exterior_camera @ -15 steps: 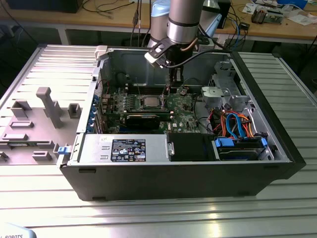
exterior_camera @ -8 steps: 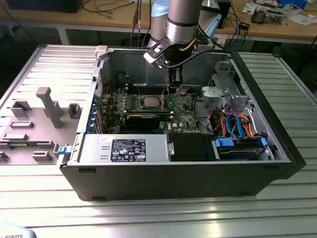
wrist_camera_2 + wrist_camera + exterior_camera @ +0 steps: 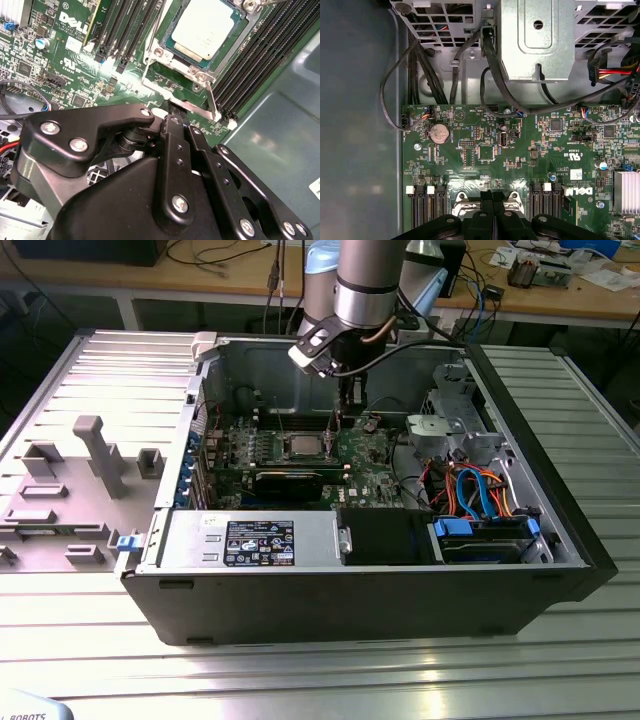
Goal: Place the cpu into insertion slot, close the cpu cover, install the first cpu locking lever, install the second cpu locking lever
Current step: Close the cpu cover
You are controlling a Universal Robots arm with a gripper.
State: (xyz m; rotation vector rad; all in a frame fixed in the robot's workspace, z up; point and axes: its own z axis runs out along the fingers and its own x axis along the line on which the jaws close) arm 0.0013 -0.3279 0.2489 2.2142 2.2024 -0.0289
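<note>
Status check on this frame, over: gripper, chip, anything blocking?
Gripper shut, tips at the metal lever. Chip seated, cover raised beside it. Nothing blocking.

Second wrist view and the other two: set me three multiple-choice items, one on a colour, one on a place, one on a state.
1. The circuit board is: A blue; B green; C red.
2. The cpu lies: A in the insertion slot; B beside it; C off the board.
3. The gripper has its fingers: A spread wide; B drawn together; C round the cpu.
Key: 1 B, green in both wrist views; 2 A, its silver top sits framed in the slot; 3 B, they stand side by side in the first wrist view.
</note>
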